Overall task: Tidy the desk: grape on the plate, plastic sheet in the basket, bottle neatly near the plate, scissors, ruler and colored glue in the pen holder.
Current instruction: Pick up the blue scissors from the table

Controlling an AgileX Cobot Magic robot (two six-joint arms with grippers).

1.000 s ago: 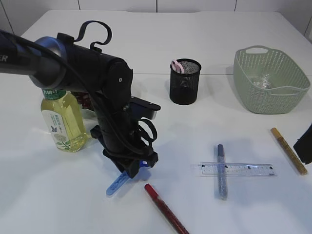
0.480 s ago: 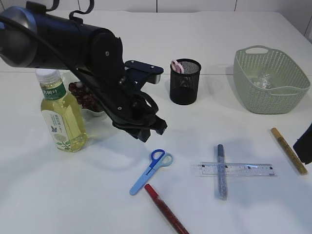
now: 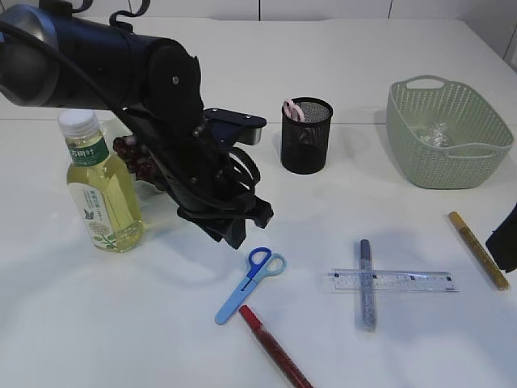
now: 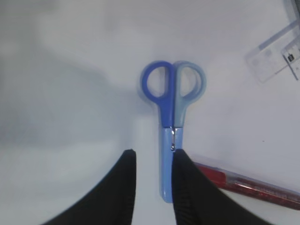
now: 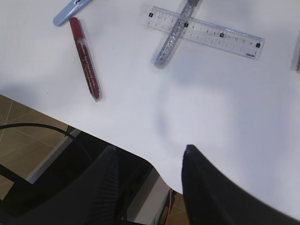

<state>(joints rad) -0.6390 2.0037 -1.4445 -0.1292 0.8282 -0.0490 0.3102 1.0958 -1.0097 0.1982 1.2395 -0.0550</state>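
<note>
The blue scissors [image 3: 252, 283] lie flat on the table, shown too in the left wrist view [image 4: 171, 117]. My left gripper [image 3: 234, 230] hovers just above and behind them, open and empty; their blade end shows between its fingers [image 4: 152, 157]. The clear ruler [image 3: 393, 280] lies under a grey glitter glue [image 3: 367, 283]. A red glue [image 3: 275, 347] and a yellow glue [image 3: 478, 249] lie on the table. The black pen holder [image 3: 307, 135] holds something pink. The grapes [image 3: 137, 158] sit on the plate [image 3: 153, 187] beside the bottle [image 3: 101, 186]. The plastic sheet [image 3: 436, 133] is in the basket [image 3: 448, 144]. My right gripper [image 5: 150, 150] is open and empty.
The right gripper [image 3: 507, 238] hangs at the table's right edge, over its front rim. The right wrist view shows the ruler [image 5: 206, 32], the glitter glue [image 5: 176, 33] and the red glue [image 5: 85, 58]. The left arm's bulk stands between the bottle and the pen holder.
My left gripper was low on the scissors near the front; it has risen and drawn back. The scissors now lie free, a little further right. The right arm has not moved.
</note>
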